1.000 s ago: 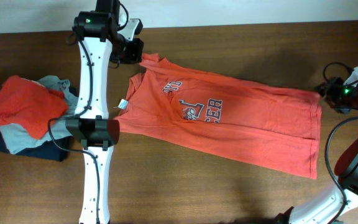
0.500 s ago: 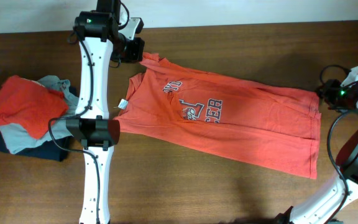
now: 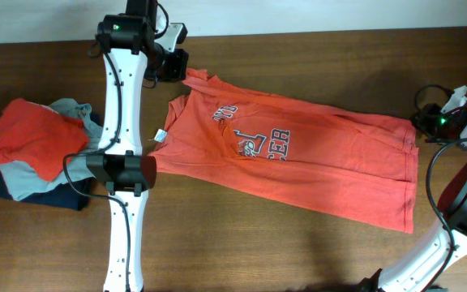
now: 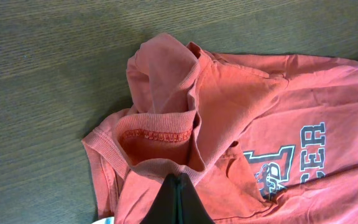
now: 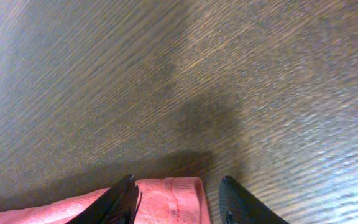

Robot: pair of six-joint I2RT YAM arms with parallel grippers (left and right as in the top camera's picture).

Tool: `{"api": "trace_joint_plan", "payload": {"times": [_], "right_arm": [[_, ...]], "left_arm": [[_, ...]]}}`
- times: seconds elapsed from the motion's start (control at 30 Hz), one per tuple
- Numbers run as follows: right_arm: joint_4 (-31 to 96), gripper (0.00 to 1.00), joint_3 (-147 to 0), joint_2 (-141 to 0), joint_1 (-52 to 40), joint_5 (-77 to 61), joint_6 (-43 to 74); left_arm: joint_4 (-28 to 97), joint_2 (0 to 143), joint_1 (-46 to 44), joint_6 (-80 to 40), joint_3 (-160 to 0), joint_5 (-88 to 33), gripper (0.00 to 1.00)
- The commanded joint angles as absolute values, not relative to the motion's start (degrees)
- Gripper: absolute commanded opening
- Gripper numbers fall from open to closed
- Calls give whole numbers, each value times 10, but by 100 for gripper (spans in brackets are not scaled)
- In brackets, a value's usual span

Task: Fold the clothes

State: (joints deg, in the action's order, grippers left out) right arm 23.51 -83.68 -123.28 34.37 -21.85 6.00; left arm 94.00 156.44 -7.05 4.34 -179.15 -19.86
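The orange-red T-shirt lies chest-up and stretched lengthwise across the counter, an arm at each end, which reads as setting up the first fold.

The left gripper has its jaws pressed together, pinching the shirt's sleeve at its cuff edge. Ahead of it the near sleeve bunches up in a loose hump, with creases running back to the pinch. That suggests the hold is there to anchor or lift the shoulder. The chest lettering sits off to this gripper's right.

At the far end, the right gripper hangs low over the counter with its jaws spread. The hem corner lies between them, close against one finger and clear of the other, so nothing is gripped yet. The placement looks chosen so that a close would catch the corner opposite the sleeve hold.

A pile of smaller clothes, orange-red on grey-blue and navy, sits well behind the left gripper on the far side of its arm. It looks already folded and stacked.
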Motion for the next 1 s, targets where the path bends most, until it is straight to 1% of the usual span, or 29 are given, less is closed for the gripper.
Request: {"api": "trace_joint_plan", "payload": {"times": [0.0, 0.07, 0.13, 0.23, 0.3, 0.37, 0.5, 0.77, 0.97], "right_arm": [[231, 44, -844, -1258, 332, -212, 60], [231, 42, -844, -1261, 329, -212, 60], [231, 33, -844, -1261, 329, -213, 60], [229, 10, -845, -1258, 335, -225, 60], [229, 5, -845, -1252, 340, -235, 60], [232, 4, -845, -1240, 347, -244, 60], [238, 4, -845, -1200, 361, -310, 63], [295, 4, -845, -1115, 364, -384, 84], [354, 4, -845, -1054, 364, -370, 84]], "left_arm": [[939, 1561, -71, 55, -1799, -195, 0], [939, 1561, -71, 55, -1799, -195, 0], [939, 1561, -71, 55, -1799, -195, 0], [939, 1561, -71, 55, -1799, -195, 0], [939, 1561, -71, 55, -1799, -195, 1], [939, 1561, -71, 55, -1799, -195, 0], [940, 1560, -70, 55, -1799, -195, 0], [946, 1536, -66, 64, -1799, -191, 0], [966, 1501, -61, 74, -1799, -150, 0]]}}
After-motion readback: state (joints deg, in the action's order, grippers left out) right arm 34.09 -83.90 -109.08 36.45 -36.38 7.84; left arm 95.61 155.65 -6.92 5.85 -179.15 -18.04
